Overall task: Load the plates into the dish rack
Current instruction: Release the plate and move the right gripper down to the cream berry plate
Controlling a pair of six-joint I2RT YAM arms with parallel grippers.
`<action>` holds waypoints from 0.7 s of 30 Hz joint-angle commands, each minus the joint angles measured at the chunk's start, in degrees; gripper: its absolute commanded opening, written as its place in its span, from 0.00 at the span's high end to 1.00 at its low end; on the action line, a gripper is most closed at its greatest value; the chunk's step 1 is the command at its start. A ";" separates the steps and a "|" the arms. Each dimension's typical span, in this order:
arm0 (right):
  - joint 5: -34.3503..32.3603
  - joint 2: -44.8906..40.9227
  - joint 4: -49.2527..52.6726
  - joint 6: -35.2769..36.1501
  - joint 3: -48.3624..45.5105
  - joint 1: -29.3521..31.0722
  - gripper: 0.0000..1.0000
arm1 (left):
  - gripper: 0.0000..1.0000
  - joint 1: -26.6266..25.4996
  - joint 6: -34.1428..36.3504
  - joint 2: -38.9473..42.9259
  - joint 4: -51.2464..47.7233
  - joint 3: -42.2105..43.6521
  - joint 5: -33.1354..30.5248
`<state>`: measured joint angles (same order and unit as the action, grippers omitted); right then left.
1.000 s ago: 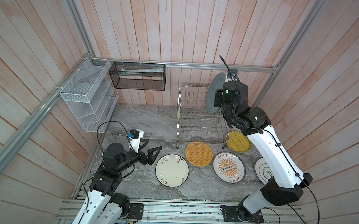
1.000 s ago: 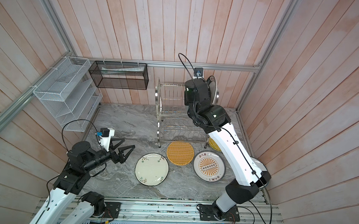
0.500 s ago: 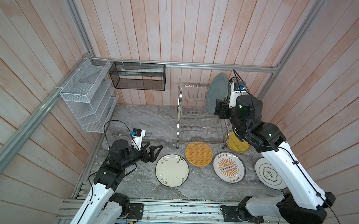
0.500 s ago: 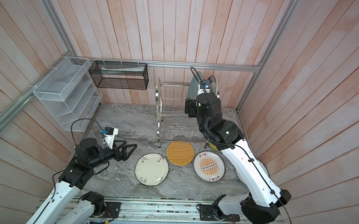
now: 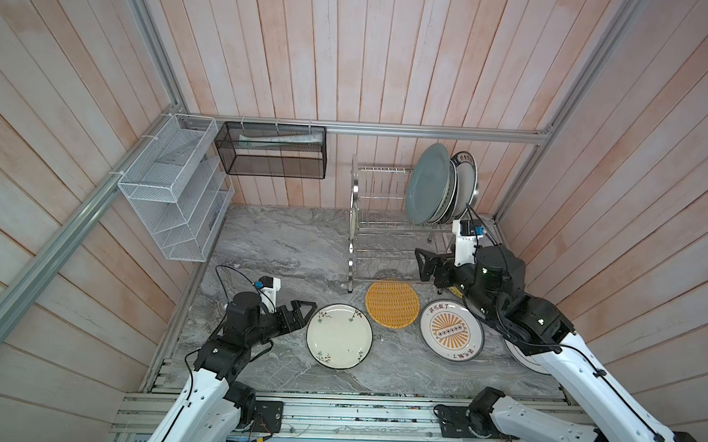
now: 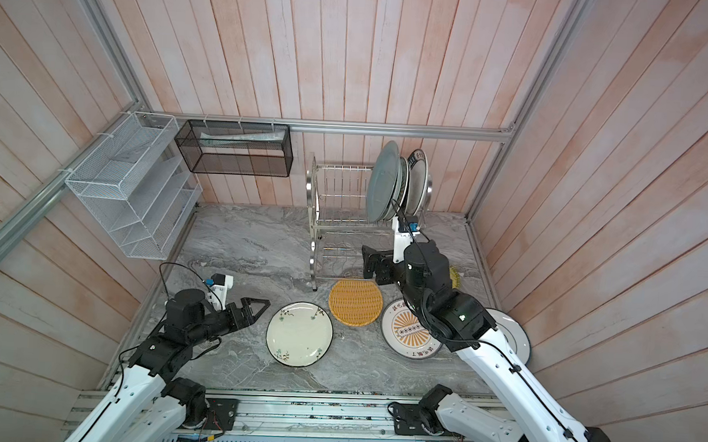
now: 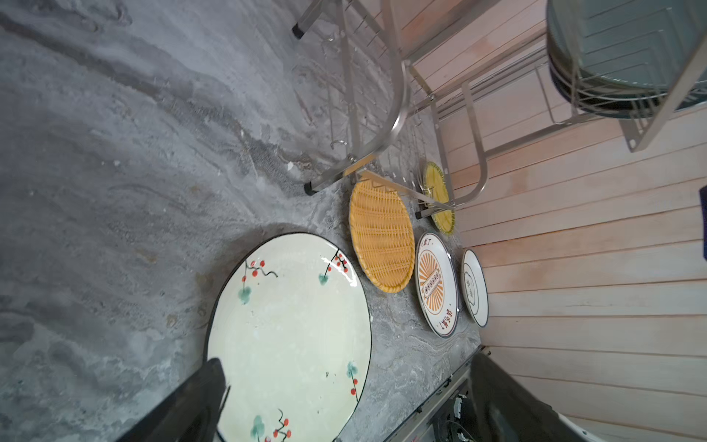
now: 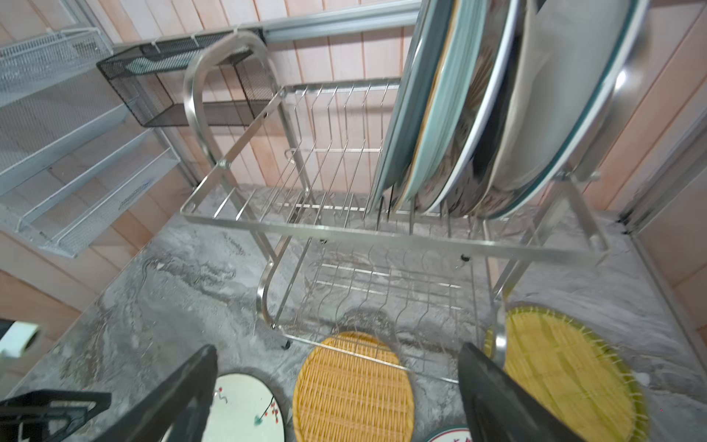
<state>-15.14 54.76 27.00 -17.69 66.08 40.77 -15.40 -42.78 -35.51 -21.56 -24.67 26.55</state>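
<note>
Plates [image 5: 429, 184] upright in rack [image 5: 352, 230]; rest on tbl [image 5: 284, 251].

The shiny two-tier dish rack [image 5: 353, 213] stands upright at the back of the counter [image 5: 284, 243]. Its top tier's right end carries a row of plates [image 5: 450, 194] on edge, grey-blue plate [image 5: 427, 184] in front, dark-rimmed white plate [image 5: 466, 182] behind. Flat on the counter lie the cream floral plate [image 5: 339, 336], the orange woven plate [image 5: 392, 303] with its far edge under the rack's front, the sunburst plate [image 5: 451, 330], the dark-ringed white plate [image 6: 512, 334], and a yellow woven plate [image 8: 566, 367] by the rack's right leg.
</note>
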 commanded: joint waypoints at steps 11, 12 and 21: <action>14.19 -3.36 -10.29 -6.79 -16.78 -0.26 0.02 | 0.15 -4.13 -8.70 -5.09 3.06 10.24 3.47; 15.33 -3.45 -11.23 -7.14 -18.07 -0.26 0.02 | 0.17 -4.44 -8.88 -5.50 4.00 11.00 3.66; 20.48 -3.53 -16.41 -10.80 -25.38 -0.34 0.02 | 0.31 -4.94 -9.86 -10.98 12.24 15.61 6.49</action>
<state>2.96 52.05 14.02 -26.68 41.52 40.77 -19.97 -52.49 -45.34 -14.06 -10.04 31.35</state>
